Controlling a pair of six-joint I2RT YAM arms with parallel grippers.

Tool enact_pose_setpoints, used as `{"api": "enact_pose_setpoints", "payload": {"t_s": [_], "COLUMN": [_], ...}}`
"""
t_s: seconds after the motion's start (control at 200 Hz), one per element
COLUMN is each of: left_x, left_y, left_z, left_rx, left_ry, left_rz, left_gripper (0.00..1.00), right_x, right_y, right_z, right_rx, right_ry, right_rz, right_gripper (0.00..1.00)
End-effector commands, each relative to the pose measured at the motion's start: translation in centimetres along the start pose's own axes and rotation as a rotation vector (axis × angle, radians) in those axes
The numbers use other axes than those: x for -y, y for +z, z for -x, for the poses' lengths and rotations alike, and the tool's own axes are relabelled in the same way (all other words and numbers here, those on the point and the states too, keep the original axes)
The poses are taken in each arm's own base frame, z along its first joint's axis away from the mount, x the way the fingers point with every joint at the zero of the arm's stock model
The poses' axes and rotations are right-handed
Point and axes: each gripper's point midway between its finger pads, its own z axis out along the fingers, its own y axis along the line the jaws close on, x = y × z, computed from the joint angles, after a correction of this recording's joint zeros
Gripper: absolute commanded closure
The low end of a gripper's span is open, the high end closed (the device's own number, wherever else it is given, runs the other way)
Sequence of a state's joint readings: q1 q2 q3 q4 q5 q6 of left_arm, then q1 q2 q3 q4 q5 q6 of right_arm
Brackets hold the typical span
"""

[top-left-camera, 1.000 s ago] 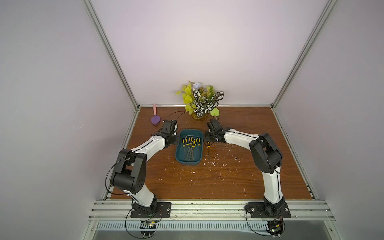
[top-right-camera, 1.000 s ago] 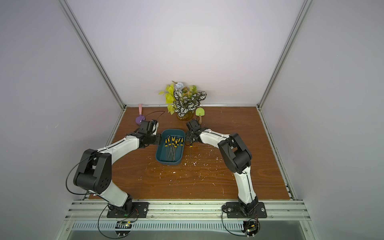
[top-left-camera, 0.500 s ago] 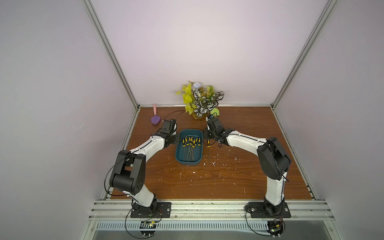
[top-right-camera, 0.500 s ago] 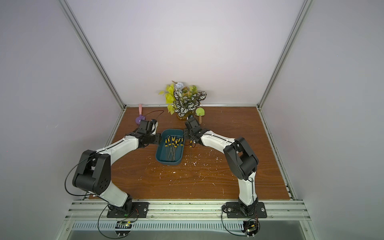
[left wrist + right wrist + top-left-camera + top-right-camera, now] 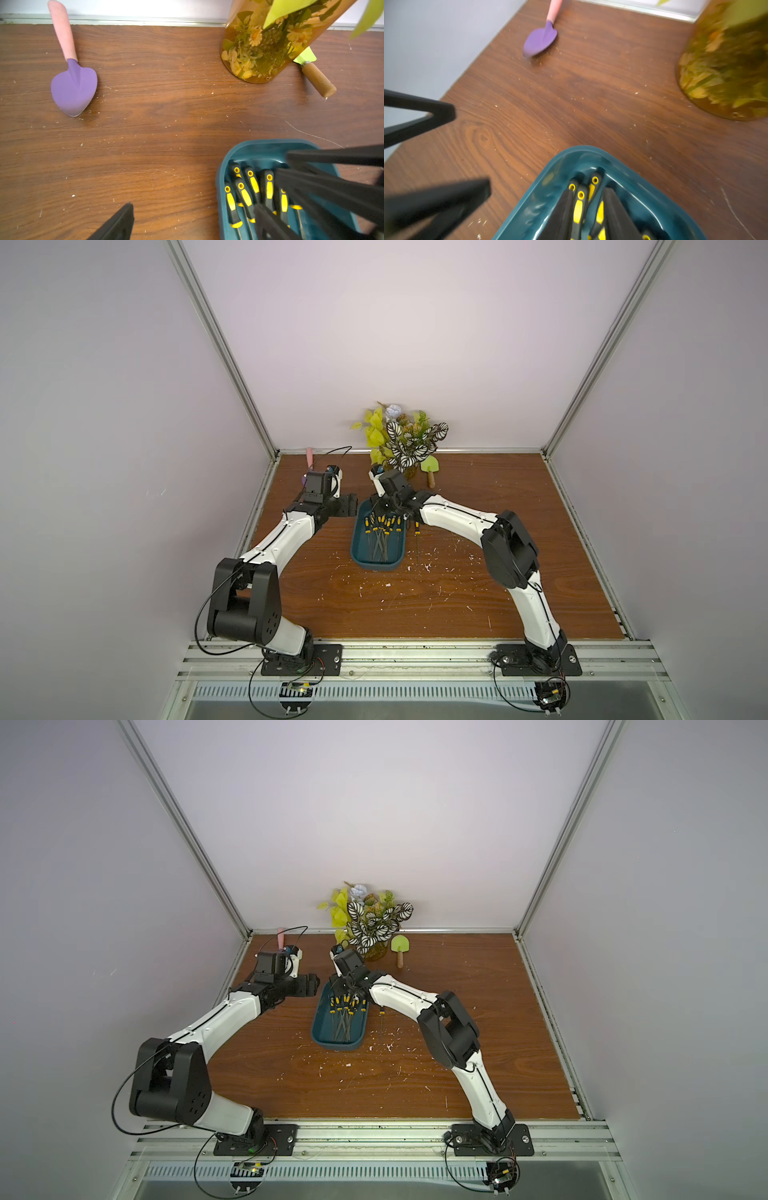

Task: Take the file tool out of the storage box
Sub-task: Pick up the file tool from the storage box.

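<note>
My left gripper (image 5: 471,149) sprang wide beside the box (image 5: 376,567); my right gripper (image 5: 588,190), narrowly parted, swung over the files (image 5: 380,531), seemingly poised to pick.

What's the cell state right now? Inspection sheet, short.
Surface: wood table, white specks all over.
Job's things: teal box holds files; one file lies on the table beside it.
Clutter: purple trowel, green trowel, plant.
Grippers: left gripper open, empty, by the box; right gripper: fingers above the file handles, grip unclear.
Cables: black cable arcs over the left wrist.
Surroundings: plain walls, metal frame.
</note>
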State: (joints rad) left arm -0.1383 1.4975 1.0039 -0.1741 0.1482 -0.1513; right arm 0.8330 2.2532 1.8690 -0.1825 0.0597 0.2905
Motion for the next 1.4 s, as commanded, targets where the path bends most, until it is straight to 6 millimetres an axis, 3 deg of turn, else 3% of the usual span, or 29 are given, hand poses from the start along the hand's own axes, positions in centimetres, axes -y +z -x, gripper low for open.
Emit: {"api": "enact_pose_setpoints", "payload": {"t_s": [0.0, 0.495, 0.771, 1.101, 1.396], "left_x": [-0.1, -2.5, -2.6, -2.6, -2.5], "left_y": [-0.4, -1.4, -1.4, -1.3, -1.2], "left_z": [0.1, 0.5, 0.4, 0.4, 0.3], "left_rx": [0.025, 0.061, 0.056, 0.055, 0.051], "left_ry": [0.002, -0.023, -0.023, -0.023, -0.023], "left_rz": [-0.015, 0.086, 0.095, 0.091, 0.087], "left_gripper": [0.03, 0.0, 0.0, 0.0, 0.0], "right_x": [-1.1, -2.2, -1.5, -0.1, -0.8], "right_y": [0.4, 2.5, 3.3, 3.5, 3.7], "right_z": [-1.1, -3.7, -5.3, -5.7, -6.0], "right_rx": [-0.094, -0.198, -0.247, -0.258, -0.261], "right_ry": [-0.044, -0.047, -0.052, -0.055, -0.049], "right_rz": [0.004, 0.017, -0.032, -0.112, -0.076], "right_gripper": [0.7, 0.73, 0.73, 0.7, 0.72]}}
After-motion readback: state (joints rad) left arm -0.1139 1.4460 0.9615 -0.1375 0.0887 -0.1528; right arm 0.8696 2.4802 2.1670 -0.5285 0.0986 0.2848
